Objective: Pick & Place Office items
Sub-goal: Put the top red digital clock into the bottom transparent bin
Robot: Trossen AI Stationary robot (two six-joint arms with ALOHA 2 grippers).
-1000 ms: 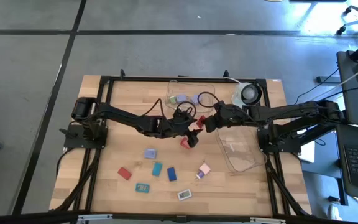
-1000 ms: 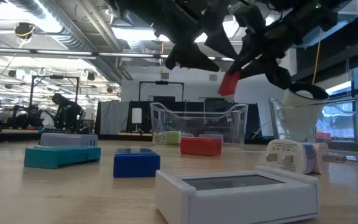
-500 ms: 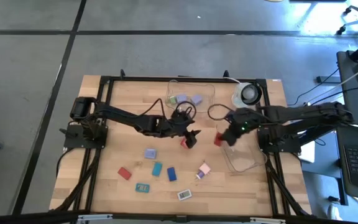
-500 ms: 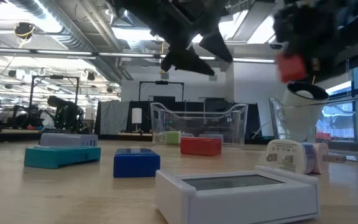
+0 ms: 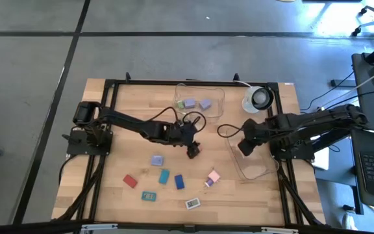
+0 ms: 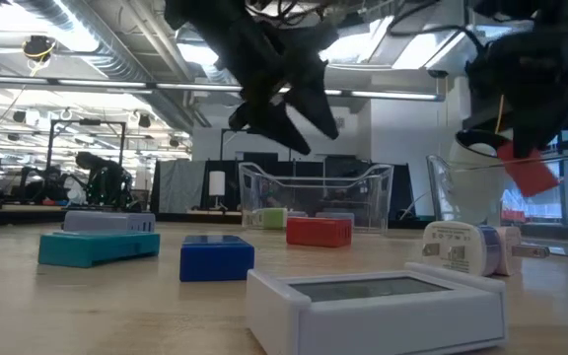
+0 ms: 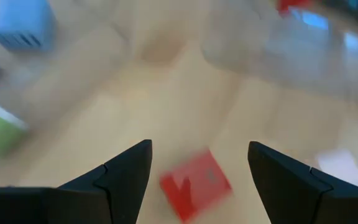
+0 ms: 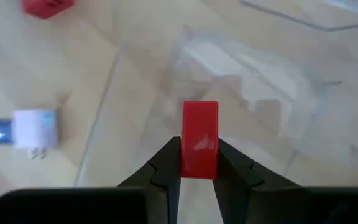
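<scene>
The right gripper (image 8: 199,163) grips a red block (image 8: 199,138) above the right tub (image 5: 250,162); lower it well inside the walls before releasing. The left gripper (image 7: 197,163) hangs open over another red block (image 7: 195,183) mid-counter. The right wrist view shows the grip.

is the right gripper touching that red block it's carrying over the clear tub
Touching. In the right wrist view, the right gripper has both dark fingers pressed against the small red block, above the clear plastic tub.
</scene>
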